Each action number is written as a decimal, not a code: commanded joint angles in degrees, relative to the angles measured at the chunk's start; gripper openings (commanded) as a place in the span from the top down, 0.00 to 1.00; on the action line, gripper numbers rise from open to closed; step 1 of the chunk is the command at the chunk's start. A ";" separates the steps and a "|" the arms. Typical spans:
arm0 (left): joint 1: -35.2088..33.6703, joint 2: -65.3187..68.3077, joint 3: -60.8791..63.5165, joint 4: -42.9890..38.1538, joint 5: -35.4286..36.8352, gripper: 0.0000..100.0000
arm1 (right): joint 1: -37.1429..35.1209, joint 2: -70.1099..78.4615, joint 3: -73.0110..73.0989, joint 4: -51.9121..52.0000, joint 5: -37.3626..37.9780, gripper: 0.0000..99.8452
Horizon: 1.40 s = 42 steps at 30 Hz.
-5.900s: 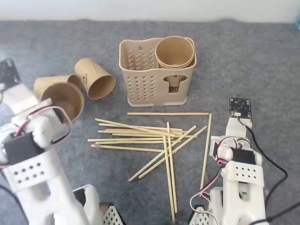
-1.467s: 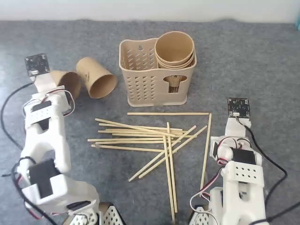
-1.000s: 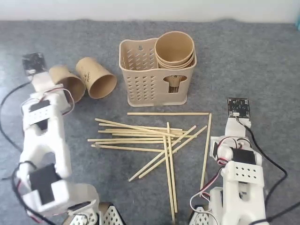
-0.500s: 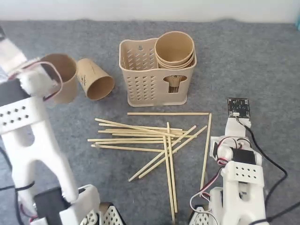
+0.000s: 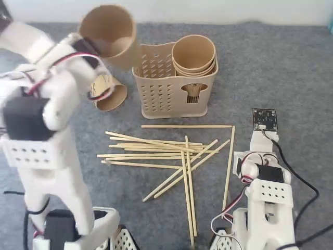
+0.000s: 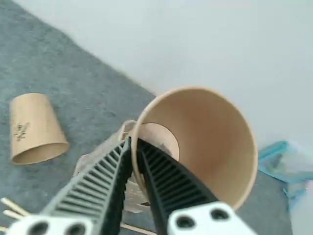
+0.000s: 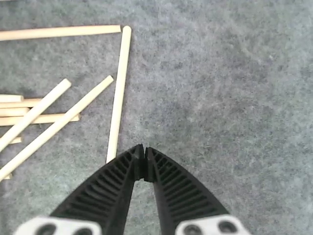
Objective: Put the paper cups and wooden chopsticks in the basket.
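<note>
Our left gripper (image 6: 134, 142) tight on a paper cup (image 6: 210, 137) rim near the basket (image 5: 156, 91), our right gripper (image 7: 144, 149) pressed closed.

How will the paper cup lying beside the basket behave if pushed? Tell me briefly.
The lying cup will probably roll, and in a curve, since it rests on its tapered side. It likely weighs little: a like cup hangs from one wall pinched in the left arm's jaws. Its thin wall may dent.
</note>
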 commanded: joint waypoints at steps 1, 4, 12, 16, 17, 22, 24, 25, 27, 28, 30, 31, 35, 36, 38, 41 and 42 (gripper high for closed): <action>6.24 -1.85 -2.24 -4.92 1.32 0.99 | -0.31 -1.36 0.00 -0.66 0.62 0.99; 9.67 -1.85 -2.33 -7.65 1.32 0.99 | -0.40 -1.36 0.00 -0.75 0.62 0.99; 13.19 7.47 -2.42 -14.24 1.32 0.99 | -0.40 -1.36 0.00 -0.84 0.62 0.99; 13.10 13.19 -2.42 -16.26 1.32 0.99 | -0.40 -1.36 0.00 -0.84 0.70 0.99; 13.10 14.33 -2.42 -16.97 1.32 0.99 | -0.40 -1.36 0.00 -0.84 0.79 0.99; 13.01 19.52 -2.42 -19.87 1.32 0.99 | -0.48 -1.36 0.00 -0.84 0.88 0.99; 13.01 21.10 -2.42 -19.78 1.32 0.99 | -0.48 -1.36 0.00 -0.84 0.88 0.99; 13.01 21.71 -2.42 -19.60 1.32 0.99 | -0.48 -1.36 0.00 -0.84 0.88 0.99; 13.10 22.86 -2.24 -19.34 1.23 0.99 | -0.48 -1.36 0.00 -0.84 0.97 0.99; 13.10 23.38 -2.24 -18.55 1.14 0.98 | -0.48 -1.36 0.00 -0.84 0.97 0.99; 13.27 23.74 -2.33 -16.18 0.26 0.92 | -0.48 -1.36 0.00 -0.84 0.97 0.99; 13.36 23.74 -2.42 -14.42 -0.53 0.87 | -0.48 -1.36 0.00 -0.84 0.97 0.99; 13.01 21.27 -2.51 -8.79 -0.88 0.69 | -0.48 -1.36 0.00 -0.84 0.97 0.99; 12.84 20.13 -2.51 -8.00 -1.05 0.68 | -0.48 -1.36 0.00 -0.84 0.97 0.99; 11.60 17.58 -2.51 -6.33 -1.67 0.70 | -0.48 -1.36 0.00 -0.84 0.97 0.99; 9.14 12.04 -2.51 -2.81 -5.98 0.72 | -0.48 -1.36 0.00 -0.92 0.97 0.99; 7.82 9.85 -2.51 -1.23 -7.38 0.72 | -0.48 -1.36 0.00 -0.92 0.97 0.99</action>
